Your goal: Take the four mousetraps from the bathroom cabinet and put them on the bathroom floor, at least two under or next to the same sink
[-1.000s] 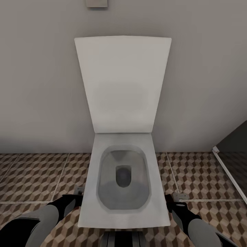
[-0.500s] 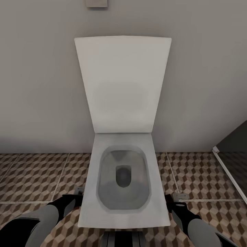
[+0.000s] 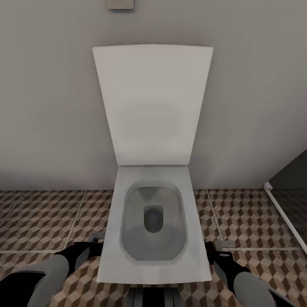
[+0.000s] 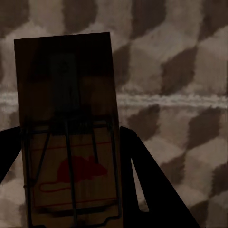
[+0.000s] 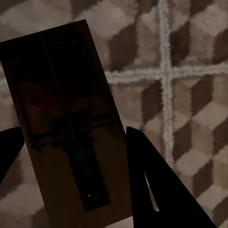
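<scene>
Left tool [image 4: 71, 142] clamped across a flat tan wooden mousetrap with a red mouse print [image 4: 66, 128], right tool [image 5: 71, 142] likewise on a second tan mousetrap [image 5: 66, 118], long axes running out beyond the fingers, cube-patterned bathroom floor [image 5: 190, 95] straight ahead of both.

Both arms hang low, one at each side of the robot, forearms in grey shells ending in black wrists. The left gripper [image 3: 94, 241] points forward and inward, its two dark fingers [image 4: 142, 171] closed against the long edges of a flat tan mousetrap board with a red mouse print [image 4: 71, 156]. The right gripper [image 3: 215, 247] likewise clamps a second tan mousetrap board [image 5: 71, 142] between its black fingers [image 5: 147, 175].
</scene>
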Controlling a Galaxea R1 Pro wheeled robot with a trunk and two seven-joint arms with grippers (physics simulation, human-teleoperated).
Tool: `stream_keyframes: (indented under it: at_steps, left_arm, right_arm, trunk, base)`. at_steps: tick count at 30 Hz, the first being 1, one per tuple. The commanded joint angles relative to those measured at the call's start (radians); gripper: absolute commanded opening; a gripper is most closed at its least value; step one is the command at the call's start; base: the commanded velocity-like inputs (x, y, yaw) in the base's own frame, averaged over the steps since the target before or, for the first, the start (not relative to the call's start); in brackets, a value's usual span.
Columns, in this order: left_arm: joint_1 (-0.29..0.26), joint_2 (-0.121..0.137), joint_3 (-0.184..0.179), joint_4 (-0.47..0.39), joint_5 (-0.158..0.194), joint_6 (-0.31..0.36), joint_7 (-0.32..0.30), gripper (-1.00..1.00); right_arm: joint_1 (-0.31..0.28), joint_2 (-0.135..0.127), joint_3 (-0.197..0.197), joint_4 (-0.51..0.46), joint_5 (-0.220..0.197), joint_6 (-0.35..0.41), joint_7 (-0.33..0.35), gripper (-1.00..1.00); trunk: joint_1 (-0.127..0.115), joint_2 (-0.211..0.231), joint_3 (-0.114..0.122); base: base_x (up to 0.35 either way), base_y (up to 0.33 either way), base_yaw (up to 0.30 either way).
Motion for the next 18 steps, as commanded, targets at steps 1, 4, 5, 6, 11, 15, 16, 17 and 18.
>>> stream_keyframes:
  at_steps: [1, 4, 5, 6, 11, 15, 16, 17, 18]
  left_arm:
    - [0.000, 0.005, -0.008, -0.002, 0.006, 0.006, -0.004, -1.00]
    - [0.000, 0.017, -0.006, -0.002, 0.009, 0.006, -0.004, -1.00]
    - [0.000, 0.021, -0.005, -0.002, 0.010, 0.005, -0.004, -1.00]
    - [0.000, 0.022, -0.005, -0.002, 0.010, 0.005, -0.004, -1.00]
    - [0.000, 0.025, -0.004, -0.002, 0.010, 0.006, -0.004, -1.00]
    - [0.000, 0.025, -0.004, -0.002, 0.009, 0.006, -0.004, -1.00]
    - [0.000, 0.025, -0.004, -0.002, 0.009, 0.006, -0.004, -1.00]
    - [0.000, 0.025, -0.004, -0.002, 0.009, 0.006, -0.004, -1.00]
    - [0.000, 0.024, -0.004, -0.002, 0.009, 0.006, -0.004, -1.00]
  right_arm:
    - [-0.001, 0.000, -0.003, 0.000, 0.008, 0.005, -0.007, -1.00]
    - [-0.001, 0.000, -0.003, 0.000, 0.008, 0.005, -0.007, -1.00]
    - [-0.001, 0.000, -0.003, 0.000, 0.008, 0.004, -0.007, -1.00]
    - [-0.001, 0.000, -0.003, 0.000, 0.008, 0.004, -0.007, -1.00]
    - [-0.001, 0.000, -0.003, 0.000, 0.009, 0.004, -0.007, -1.00]
    - [-0.001, 0.000, -0.002, 0.000, 0.009, 0.004, -0.007, -1.00]
    - [-0.001, 0.000, -0.002, 0.000, 0.010, 0.004, -0.007, -1.00]
    - [-0.001, 0.000, -0.002, 0.000, 0.010, 0.004, -0.007, -1.00]
    - [-0.001, 0.000, -0.002, 0.000, 0.010, 0.004, -0.007, -1.00]
  trunk:
    - [0.000, 0.000, -0.001]
    - [0.000, 0.000, -0.001]
    - [0.000, 0.000, -0.001]
    - [0.000, 0.000, -0.001]
    - [0.000, 0.000, -0.001]
    - [0.000, 0.000, -0.001]
    - [0.000, 0.000, -0.001]
    - [0.000, 0.000, -0.001]
    - [0.000, 0.000, -0.001]
  base:
    - [0.000, 0.000, 0.000]
    - [0.000, 0.000, 0.000]
    - [0.000, 0.000, 0.000]
    - [0.000, 0.000, 0.000]
    - [0.000, 0.000, 0.000]
    - [0.000, 0.000, 0.000]
    - [0.000, 0.000, 0.000]
    - [0.000, 0.000, 0.000]
    - [0.000, 0.000, 0.000]
